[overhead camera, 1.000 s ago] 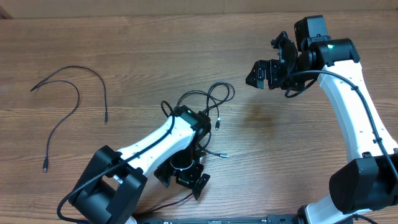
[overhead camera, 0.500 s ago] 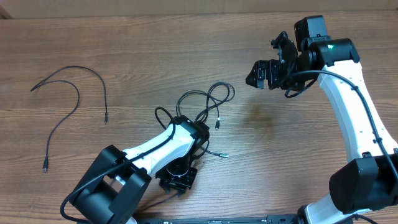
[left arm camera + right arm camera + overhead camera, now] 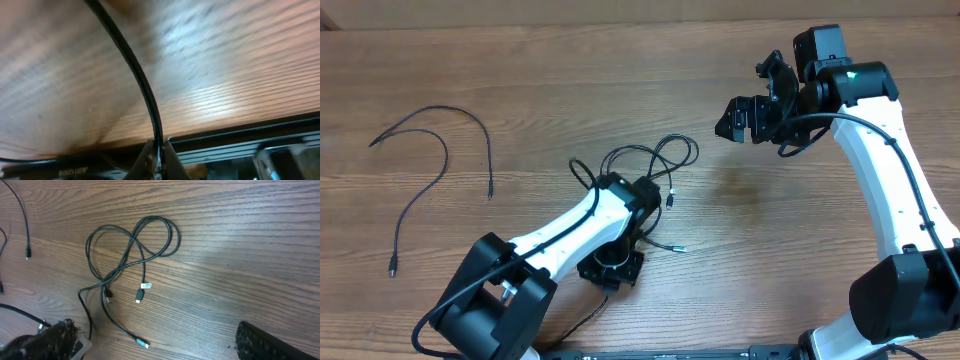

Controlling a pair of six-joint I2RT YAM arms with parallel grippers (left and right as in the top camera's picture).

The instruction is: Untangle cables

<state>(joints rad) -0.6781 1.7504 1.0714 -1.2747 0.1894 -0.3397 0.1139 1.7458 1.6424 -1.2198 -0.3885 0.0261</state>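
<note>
**Ana:** Where are the cables (image 3: 645, 165)?

**Ben:** They are in a knotted bunch near the middle of the table (image 3: 800, 250). One loose cord lies well apart from it, out at nine o'clock.

**Ana:** What has just changed?

**Ben:** The left gripper (image 3: 612, 268) sits at six o'clock from the bunch. A second ago its jaws were wide apart. Now they are clenched, and one black strand (image 3: 141, 85) runs right into the pinch. The loop on the left side of the bunch has shifted a little too.

**Ana:** What does that mean?

**Ben:** I think it now has hold of one strand and is ready to pull it out. The knot looks just as tied up as it did, so most of the work on this bunch is still to do.

**Ana:** And the right gripper (image 3: 745, 120)?

**Ben:** It hangs at two o'clock from the bunch. Its jaws are released and it holds nothing. It has not moved.

**Ana:** What can't you see?

**Ben:** From above, the left arm (image 3: 570, 225) covers the lower part of the bunch. So I cannot tell which strand is pinched, or where along it. The left wrist view is very close and blurry and shows mostly that strand and the wood. In the right wrist view one of the right gripper's own fingers is a fuzzy dark lump at seven o'clock. The other finger (image 3: 270, 340) is cut off at five o'clock.
</note>
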